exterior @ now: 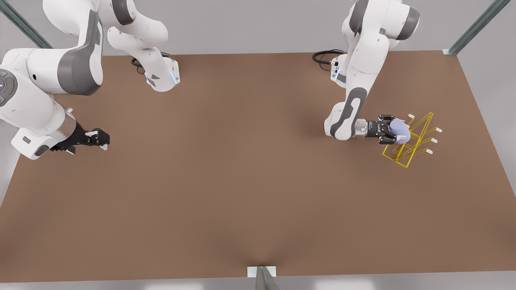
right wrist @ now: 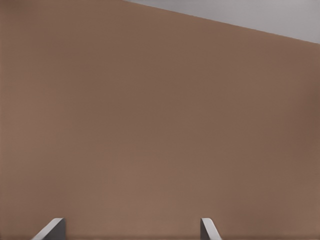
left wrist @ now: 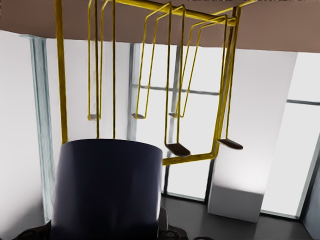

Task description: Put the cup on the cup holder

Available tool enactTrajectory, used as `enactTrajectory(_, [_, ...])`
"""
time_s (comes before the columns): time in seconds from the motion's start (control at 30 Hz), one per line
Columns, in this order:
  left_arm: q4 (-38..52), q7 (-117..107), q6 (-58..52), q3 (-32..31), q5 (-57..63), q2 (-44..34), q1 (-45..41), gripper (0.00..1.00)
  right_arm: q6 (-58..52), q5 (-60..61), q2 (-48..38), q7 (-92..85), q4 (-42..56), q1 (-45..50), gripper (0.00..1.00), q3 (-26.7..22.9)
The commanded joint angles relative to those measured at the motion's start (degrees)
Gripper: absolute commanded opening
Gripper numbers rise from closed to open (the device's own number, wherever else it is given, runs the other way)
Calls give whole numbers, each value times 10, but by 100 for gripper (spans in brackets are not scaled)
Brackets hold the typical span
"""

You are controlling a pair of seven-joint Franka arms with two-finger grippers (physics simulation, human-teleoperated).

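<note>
While the arm on the front view's right is reaching sideways over the brown tabletop, its black two-finger left gripper is pinching the small lavender-blue tapered cup between its fingers, holding it upside down above the table. In the left wrist view the cup is appearing dark and shaded, sitting right in front of the camera with the gripper's black body just beside its base.

The cup is overlapping the near side of the yellow thin-wire cup holder, a rack of rectangular frame loops standing on the table toward the front view's right edge, with white-tipped prongs sticking out on the side away from the gripper. Whether the cup is touching a wire cannot be told. In the left wrist view the yellow loops are rising just beyond the cup's rim, and flat-ended prongs are showing past it.

The other arm is waiting at the front view's left, well apart from the rack, its right gripper hanging low over bare tabletop. In the right wrist view its two pale fingertips are standing spread apart with nothing between them.
</note>
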Motion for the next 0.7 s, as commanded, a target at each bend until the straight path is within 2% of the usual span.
enactTrajectory(0.0, [-8, -62, 10, 0, -3, -3, 0, 79, 0, 0, -1, 1, 0, 1, 100, 0])
enactTrajectory(0.33, [-22, -80, 19, -19, -20, 4, 0, 79, 0, 1, -1, 5, 0, 3, 100, 0])
enactTrajectory(0.47, [-22, -72, 18, -18, -20, -21, 4, 79, 0, 2, -1, 5, 0, 3, 100, 0])
enactTrajectory(0.5, [-21, -72, 19, -17, -19, -28, 5, 84, 0, 3, -1, 5, 0, 3, 100, 0])
enactTrajectory(0.53, [-21, -73, 21, -17, -19, -28, 13, 98, 0, 3, -1, 5, 0, 3, 100, 0])
enactTrajectory(0.67, [-23, -80, 31, -17, -17, -28, 15, 100, 0, 2, -1, 5, 0, 3, 100, 0])
